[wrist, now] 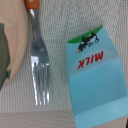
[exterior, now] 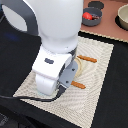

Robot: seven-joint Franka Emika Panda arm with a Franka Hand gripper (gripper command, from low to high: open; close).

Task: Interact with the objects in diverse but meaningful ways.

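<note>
In the wrist view a metal fork (wrist: 38,65) with an orange handle lies on a woven placemat (wrist: 55,30). It lies between a tan plate (wrist: 12,45) and a light-blue milk carton (wrist: 95,75) that lies flat. In the exterior view the arm's white wrist (exterior: 50,75) hangs low over the placemat (exterior: 95,95) and hides the carton and the fingers. Two orange handles (exterior: 88,59) (exterior: 78,84) stick out beside it. A red tomato (exterior: 89,16) sits in a grey pot (exterior: 95,6) at the back. The sausage, shaker, cup and saucepan are out of view.
A second round pot or bowl (exterior: 123,19) stands on the brown surface at the exterior view's far right. The placemat lies on a black table (exterior: 117,75). A black cable (exterior: 20,98) runs from the wrist across the mat's front edge.
</note>
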